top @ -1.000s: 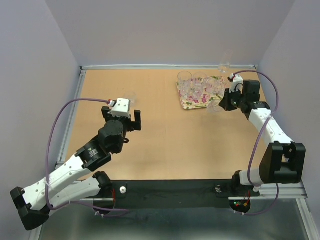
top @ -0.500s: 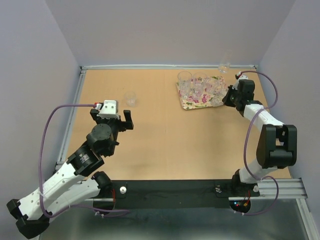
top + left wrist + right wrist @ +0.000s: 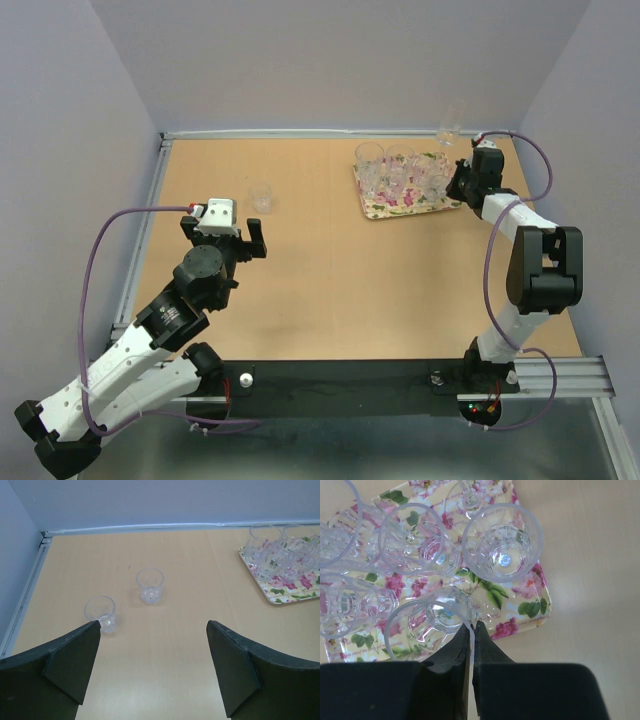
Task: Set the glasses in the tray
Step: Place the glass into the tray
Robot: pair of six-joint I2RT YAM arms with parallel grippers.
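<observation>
Spreading under everything, table (image 3: pixel 340 270): bare wood-tone top, hard enough to chip glass that is set down roughly.
Tray (image 3: pixel 385 209): flat, flowered, at the far right of the table; already crowded with glasses standing close together, some touching.
Left gripper (image 3: pixel 152 626): jaws wide apart, holding nothing, hovering over the left half of the table.
Right gripper (image 3: pixel 473 625): fingers pinched together on the wall of one glass, over the tray's near right corner.
Held glass (image 3: pixel 440 617): upright, over the tray, just beside its neighbours; whether its base is down I cannot tell.
Loose glasses (image 3: pixel 150 585) (image 3: pixel 100 613): two short tumblers upright on the table, well apart from the tray, just ahead of the left gripper.
Handling: light, rigid, smooth and likely slippery; brittle, so a knock against a neighbour is the risk.
Rim (image 3: pixel 427 600): thin wall, one finger inside and one outside looks the surest hold; a grip across the whole body could slide.
</observation>
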